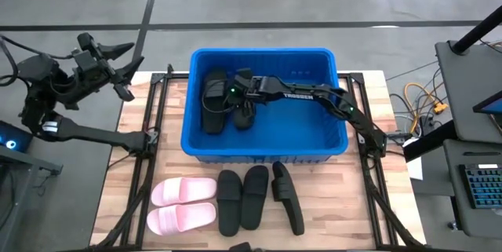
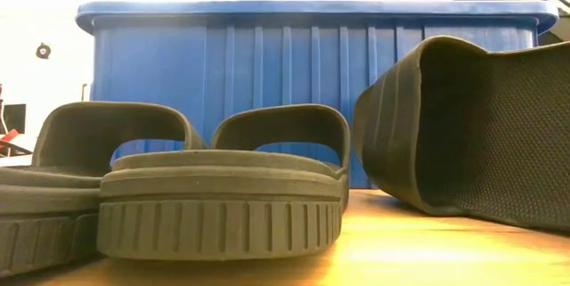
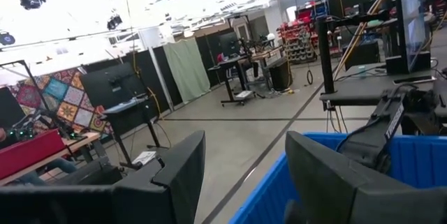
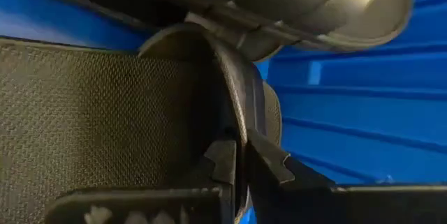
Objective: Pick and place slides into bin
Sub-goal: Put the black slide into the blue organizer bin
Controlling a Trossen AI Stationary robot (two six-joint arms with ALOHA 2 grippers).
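1. Black slides (image 2: 218, 201) fill the foreground of the low view: two sit flat on the counter (image 1: 353, 205), a third (image 1: 288, 197) lies tipped on its edge beside them, all just in front of the bin (image 1: 329, 146).
2. You also have the pale pink pair (image 1: 182, 205) lying flat to the left of the black ones, not yet picked.
3. Your right end effector (image 4: 237, 155) reaches into the bin's left half and is pinched closed on the strap of a black slide (image 1: 245, 111), next to another black slide (image 1: 213, 101) already inside.
4. Your left end effector (image 1: 118, 67) waits off the counter's far left corner, fingers parted and holding nothing.
5. Expect the foam to be light, soft and springy, so it probably flexes under a pinch; take each slide by its wide strap, the raised edge fingers can close across.
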